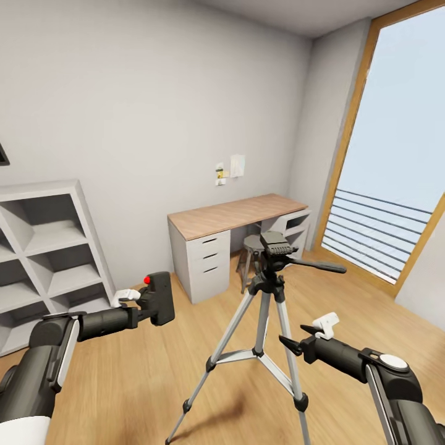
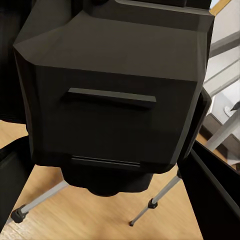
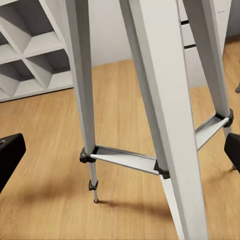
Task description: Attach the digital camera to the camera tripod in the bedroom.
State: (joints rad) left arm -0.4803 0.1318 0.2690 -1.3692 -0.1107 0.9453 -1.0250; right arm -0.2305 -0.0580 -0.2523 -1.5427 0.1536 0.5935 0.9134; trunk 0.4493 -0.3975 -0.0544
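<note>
My left gripper [image 1: 153,304] is shut on the digital camera [image 1: 161,299], a chunky black body with a red button on top, held in the air to the left of the camera tripod [image 1: 266,321]. From the left wrist, the camera [image 2: 115,95] sits close between the dark fingers [image 2: 215,200], with two tripod legs beyond it. The tripod stands on the plank floor, its black head [image 1: 276,244] bare and its pan handle pointing right. My right gripper [image 1: 294,335] is open just right of the tripod's legs. From the right wrist, its fingers [image 3: 9,157] stand wide apart in front of the silver legs [image 3: 160,100].
White cube shelves [image 1: 49,247] line the left wall. A wood-topped desk [image 1: 235,213] with white drawers stands behind the tripod, with a grey metal stool [image 1: 252,244] under it. A tall window with a railing [image 1: 395,185] fills the right side. Open floor lies around the tripod.
</note>
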